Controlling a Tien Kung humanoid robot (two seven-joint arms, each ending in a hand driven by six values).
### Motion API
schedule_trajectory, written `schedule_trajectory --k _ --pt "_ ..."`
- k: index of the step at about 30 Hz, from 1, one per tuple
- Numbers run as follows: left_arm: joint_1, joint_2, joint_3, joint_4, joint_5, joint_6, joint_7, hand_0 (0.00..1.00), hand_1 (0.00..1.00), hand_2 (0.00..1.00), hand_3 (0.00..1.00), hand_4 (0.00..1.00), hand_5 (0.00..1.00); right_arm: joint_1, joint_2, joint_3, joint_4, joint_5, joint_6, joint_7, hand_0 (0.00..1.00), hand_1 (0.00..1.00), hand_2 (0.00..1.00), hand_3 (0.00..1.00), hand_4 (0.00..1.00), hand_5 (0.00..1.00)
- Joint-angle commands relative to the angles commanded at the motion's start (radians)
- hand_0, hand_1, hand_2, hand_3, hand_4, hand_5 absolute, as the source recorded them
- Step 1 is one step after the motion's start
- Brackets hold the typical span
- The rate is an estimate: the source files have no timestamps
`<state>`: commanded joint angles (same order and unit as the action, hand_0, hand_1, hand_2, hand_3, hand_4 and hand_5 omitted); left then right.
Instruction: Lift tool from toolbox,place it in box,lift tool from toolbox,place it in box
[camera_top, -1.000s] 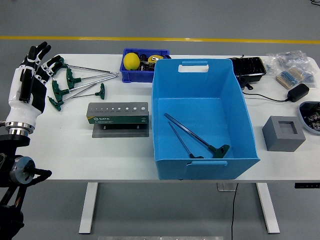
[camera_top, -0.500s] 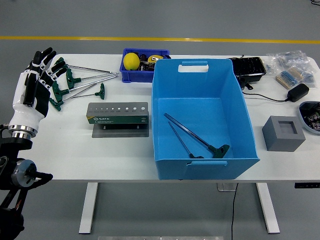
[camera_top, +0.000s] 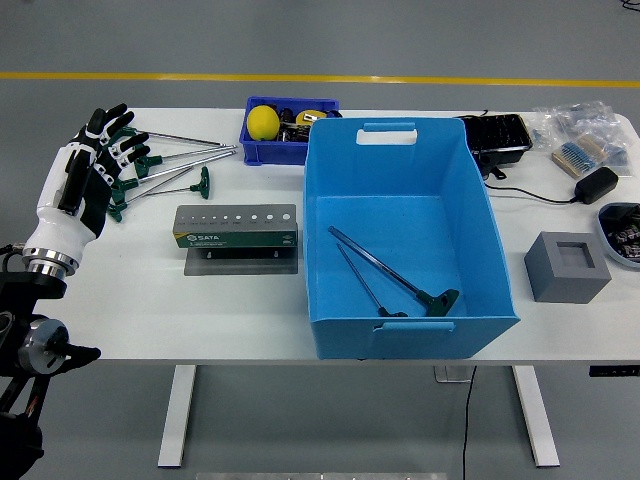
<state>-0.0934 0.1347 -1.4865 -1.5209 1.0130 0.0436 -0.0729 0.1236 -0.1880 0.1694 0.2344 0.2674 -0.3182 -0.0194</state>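
Several green-handled T-wrenches (camera_top: 170, 165) lie in a fan on the white table (camera_top: 130, 300) at the far left. My left hand (camera_top: 95, 165) hovers over their handle ends with its fingers spread, holding nothing. A large blue box (camera_top: 405, 235) stands mid-table, and inside it two long T-handle tools (camera_top: 390, 280) rest on the floor. The grey-green tool holder (camera_top: 237, 232) with a row of holes stands between the wrenches and the box. My right arm does not show.
A small blue bin (camera_top: 285, 125) with a yellow ball (camera_top: 263, 121) sits behind the box. To the right are a black tray (camera_top: 497, 135), a power adapter (camera_top: 597, 184) with cable, a grey foam block (camera_top: 567, 266), plastic bags (camera_top: 585, 125) and a bowl (camera_top: 622, 232).
My left hand has drifted right and slightly forward, coming over the handle ends of the wrenches. Nothing else has moved.
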Motion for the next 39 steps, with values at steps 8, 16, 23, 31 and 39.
schedule_trajectory --k 8,16,23,31,39 --pt "-0.001 -0.002 -0.011 0.005 0.023 0.023 0.007 0.591 0.626 0.711 0.766 0.899 0.842 0.002 -0.001 -0.004 0.000 0.008 0.002 0.001 0.676 0.638 0.709 0.562 0.790 0.725" --pt "-0.003 -0.004 -0.017 0.003 0.020 0.040 -0.011 0.540 0.516 0.613 0.738 0.902 0.875 0.004 -0.001 -0.003 0.000 0.004 0.002 0.000 0.676 0.638 0.710 0.560 0.789 0.722" --pt "0.000 -0.005 -0.021 0.007 0.019 0.043 -0.010 0.508 0.435 0.559 0.700 0.907 0.901 0.004 -0.001 -0.004 0.000 0.005 0.002 0.001 0.676 0.638 0.710 0.560 0.789 0.721" --pt "0.005 -0.005 -0.035 0.006 0.020 0.047 -0.012 0.513 0.475 0.599 0.702 0.915 0.932 0.012 -0.002 0.002 0.000 -0.010 0.000 -0.002 0.676 0.637 0.713 0.561 0.788 0.722" --pt "-0.006 0.001 -0.043 0.005 0.027 0.041 -0.002 0.520 0.490 0.611 0.704 0.919 0.954 0.019 -0.005 -0.003 -0.001 0.001 0.001 0.003 0.676 0.638 0.714 0.561 0.788 0.721"
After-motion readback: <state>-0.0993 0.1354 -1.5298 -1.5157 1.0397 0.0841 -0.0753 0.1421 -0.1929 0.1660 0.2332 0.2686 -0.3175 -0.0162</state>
